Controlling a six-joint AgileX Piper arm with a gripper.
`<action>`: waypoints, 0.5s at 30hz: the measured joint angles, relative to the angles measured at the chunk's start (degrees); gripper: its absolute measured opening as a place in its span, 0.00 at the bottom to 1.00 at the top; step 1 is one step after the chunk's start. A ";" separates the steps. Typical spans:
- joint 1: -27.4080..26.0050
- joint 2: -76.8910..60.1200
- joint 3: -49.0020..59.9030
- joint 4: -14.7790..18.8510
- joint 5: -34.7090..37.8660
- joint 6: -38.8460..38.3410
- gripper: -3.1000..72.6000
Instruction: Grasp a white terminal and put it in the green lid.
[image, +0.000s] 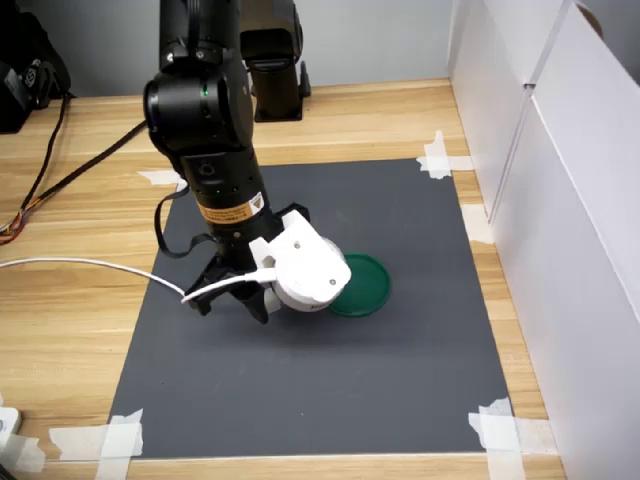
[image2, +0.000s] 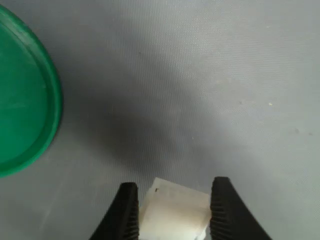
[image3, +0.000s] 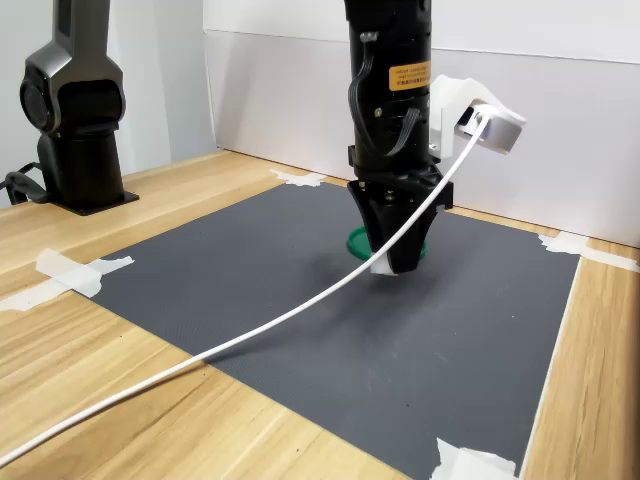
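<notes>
We see pincer grasping white terminal low over grey mat, green lid just beside, apart.

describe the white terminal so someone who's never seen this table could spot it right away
Find the dark grey mat taped onto the wooden table, then the black robot arm over its middle. The white terminal sits between the gripper fingers, beside the green lid. It is a tiny white block, unlike the flat tape strips at the mat's corners.
</notes>
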 joint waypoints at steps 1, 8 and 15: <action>0.00 -0.12 -0.12 0.00 0.25 -0.06 0.48; 2.94 -1.34 -0.18 -0.07 1.47 -1.04 0.48; 10.09 -3.35 -0.18 -0.07 3.06 -1.34 0.48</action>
